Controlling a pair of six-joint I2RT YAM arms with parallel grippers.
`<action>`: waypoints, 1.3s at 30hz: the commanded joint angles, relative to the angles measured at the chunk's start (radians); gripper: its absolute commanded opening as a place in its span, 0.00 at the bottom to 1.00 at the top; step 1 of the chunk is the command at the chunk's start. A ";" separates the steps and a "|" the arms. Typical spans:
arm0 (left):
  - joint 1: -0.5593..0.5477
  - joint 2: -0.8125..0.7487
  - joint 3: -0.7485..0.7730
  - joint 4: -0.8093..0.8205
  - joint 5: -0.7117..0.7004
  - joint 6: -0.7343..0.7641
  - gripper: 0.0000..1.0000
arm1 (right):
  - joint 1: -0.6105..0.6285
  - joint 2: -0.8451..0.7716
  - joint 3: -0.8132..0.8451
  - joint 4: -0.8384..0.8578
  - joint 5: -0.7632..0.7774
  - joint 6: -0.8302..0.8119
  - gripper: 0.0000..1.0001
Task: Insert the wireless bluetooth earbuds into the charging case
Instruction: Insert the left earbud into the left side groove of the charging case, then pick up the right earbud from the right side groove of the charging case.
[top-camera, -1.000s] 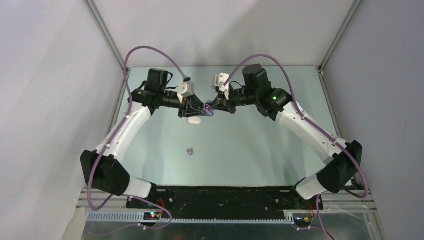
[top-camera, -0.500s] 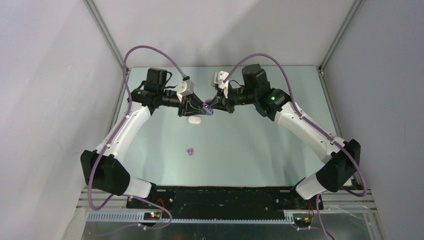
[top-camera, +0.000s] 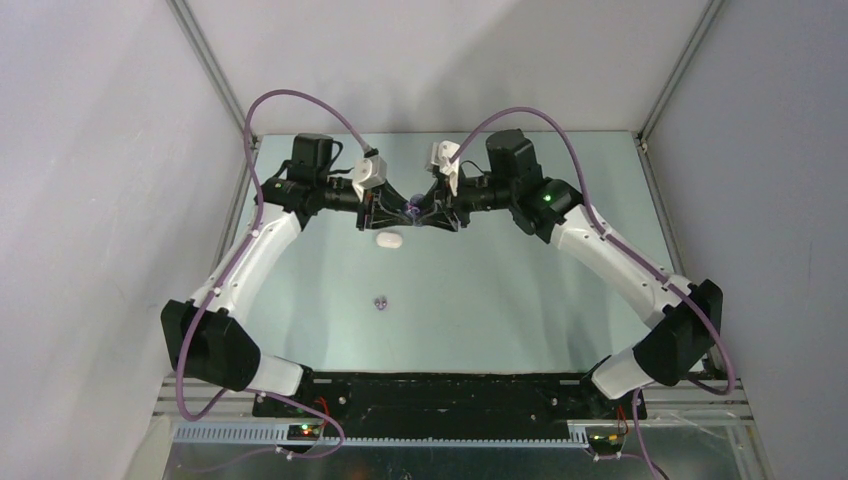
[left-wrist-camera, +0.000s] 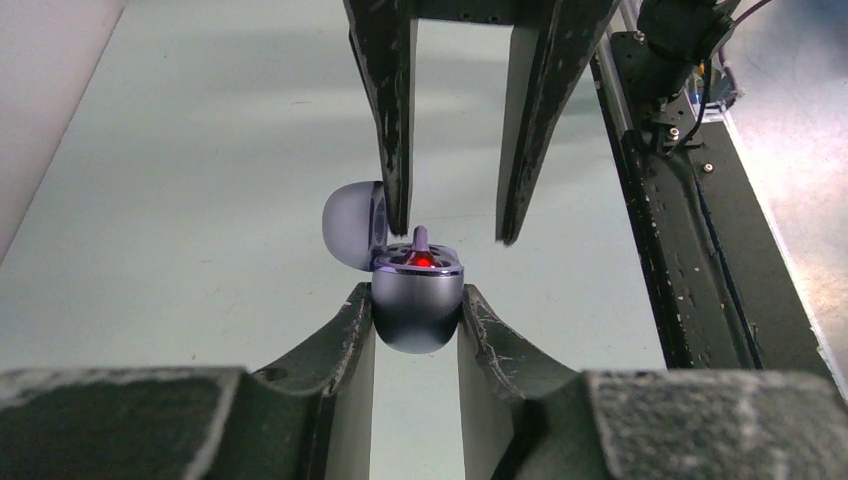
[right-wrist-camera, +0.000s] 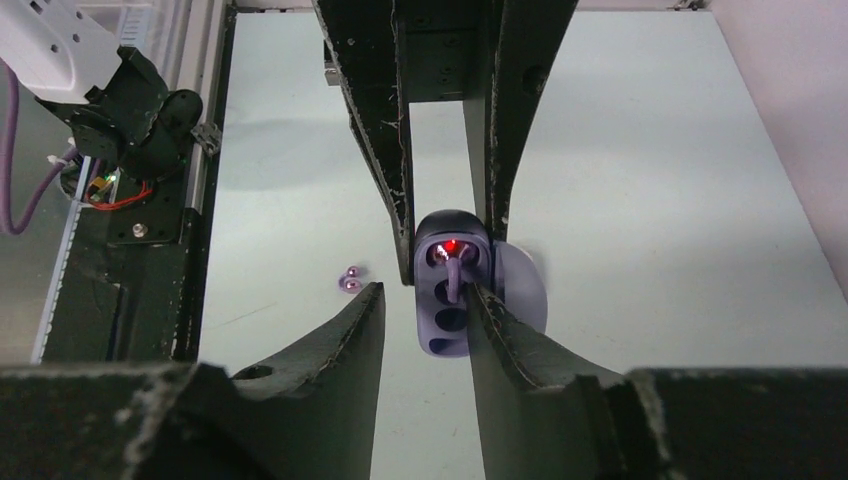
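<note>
My left gripper (left-wrist-camera: 415, 292) is shut on the open purple charging case (left-wrist-camera: 417, 305), held above the table with its lid (left-wrist-camera: 352, 225) swung back. A red light glows inside the case. A purple earbud (left-wrist-camera: 421, 240) sits in it with its stem sticking up. My right gripper (right-wrist-camera: 427, 290) is open around the case top (right-wrist-camera: 447, 315), one finger beside the earbud stem (right-wrist-camera: 455, 280). A second purple earbud (top-camera: 380, 301) lies on the table, also seen in the right wrist view (right-wrist-camera: 350, 280). The white earbuds are out of view.
A closed white case (top-camera: 389, 239) lies on the table just below the two grippers (top-camera: 410, 208). The arm bases and black rail (top-camera: 450, 390) run along the near edge. Grey walls enclose the table on three sides.
Both grippers and the purple case are still in about the same place above the table. The loose purple earbud and the white case have not moved.
</note>
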 joint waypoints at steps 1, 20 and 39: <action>0.006 -0.013 0.013 0.018 0.032 -0.030 0.00 | -0.034 -0.089 0.057 -0.034 -0.044 -0.009 0.41; 0.115 -0.083 -0.175 0.482 -0.228 -0.564 0.00 | -0.056 -0.163 -0.228 0.022 0.005 0.025 0.43; 0.272 -0.326 -0.439 1.081 -0.311 -1.123 0.00 | 0.215 0.238 -0.232 0.061 -0.008 -0.284 0.18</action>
